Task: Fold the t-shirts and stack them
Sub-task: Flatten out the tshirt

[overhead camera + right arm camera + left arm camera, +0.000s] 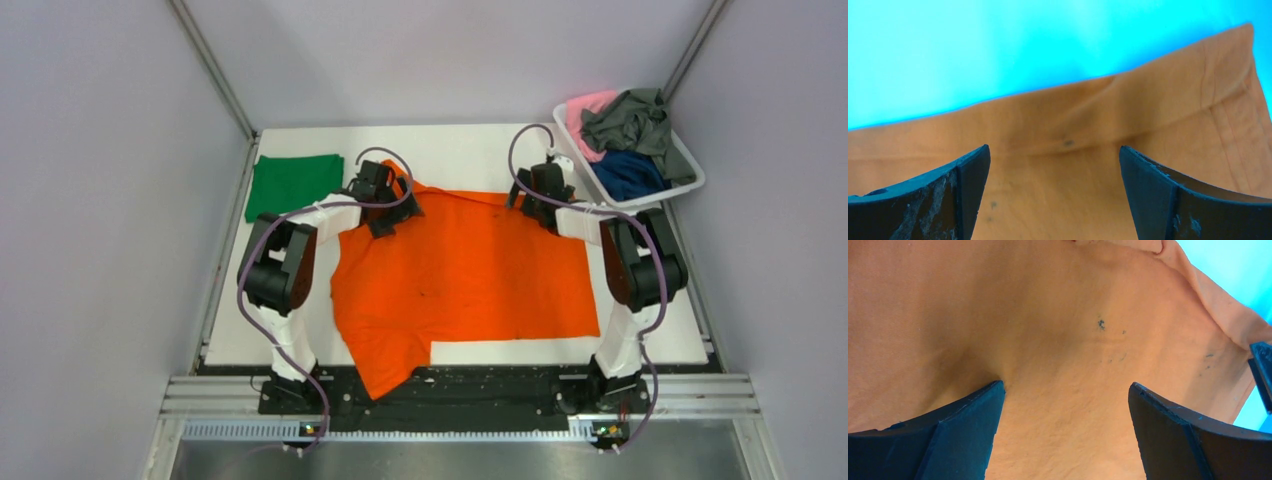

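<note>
Orange t-shirt (460,275) lies spread flat across the middle of the counter (450,145). Its far edge runs left to right, and one near corner flops off the front edge onto the black base plate (480,385). Not folded yet.

Judged step: grab the far edge at two spots and fold it toward the near side.

- Left pincer (383,222) is over the shirt's far-left corner. The wrist view shows its fingers (963,425) spread, cloth under the gap, nothing pinched: released.
- Right pincer (530,208) is over the far-right corner at the hem. Its fingers (943,195) are also apart and the hem strip runs across between them: released.
- The wide spacing makes sense, since two far-apart grips should keep the edge straight on the lift.

Green t-shirt (293,183) sits folded at the far-left corner of the counter, close beside the orange one; likely the stack base. White basket (690,183) at the far right holds the pink t-shirt (585,108), grey-green t-shirt (635,125) and navy t-shirt (628,172), all bunched up and waiting.

Risk: thin flat cloth, so a pinch may catch one layer only or slip.
</note>
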Robot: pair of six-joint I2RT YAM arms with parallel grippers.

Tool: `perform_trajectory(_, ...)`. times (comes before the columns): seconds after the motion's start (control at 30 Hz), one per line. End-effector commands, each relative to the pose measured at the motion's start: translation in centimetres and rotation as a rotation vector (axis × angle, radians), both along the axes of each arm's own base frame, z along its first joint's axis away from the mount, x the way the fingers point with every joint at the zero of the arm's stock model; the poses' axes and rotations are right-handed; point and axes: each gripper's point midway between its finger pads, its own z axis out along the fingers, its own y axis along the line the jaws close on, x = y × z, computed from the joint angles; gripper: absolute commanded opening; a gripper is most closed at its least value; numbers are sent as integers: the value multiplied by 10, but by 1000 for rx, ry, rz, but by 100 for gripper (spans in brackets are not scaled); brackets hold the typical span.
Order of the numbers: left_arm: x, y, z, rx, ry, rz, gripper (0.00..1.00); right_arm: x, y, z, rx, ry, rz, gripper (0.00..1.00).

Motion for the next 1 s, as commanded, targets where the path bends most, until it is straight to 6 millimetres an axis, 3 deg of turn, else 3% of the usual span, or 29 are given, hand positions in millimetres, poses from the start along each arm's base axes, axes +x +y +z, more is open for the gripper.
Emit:
perform_trajectory(0.0, -6, 9, -15, 40, 21, 19, 99, 44, -3, 18, 45, -103, -43, 99)
perform_trajectory(0.17, -9, 14, -20, 71, 35, 23, 99, 75, -7, 16, 51, -131, -73, 98)
perform_trajectory(0.4, -11, 21, -24, 108, 50, 32, 99, 141, -2, 45, 50, -258, -101, 98)
perform_trajectory(0.53, -6, 21, -14, 114, 35, 28, 99, 155, 2, 66, 27, -272, -68, 98)
perform_trajectory(0.63, 4, 17, 0, 101, -1, 26, 99, 138, 5, 94, 24, -280, -15, 98)
perform_trajectory(0.73, 19, 11, 18, 82, -51, 26, 99, 95, 16, 94, 47, -232, 80, 98)
perform_trajectory(0.97, 67, 6, 35, 103, -140, 61, 98, -21, 39, 51, 70, -85, 200, 98)
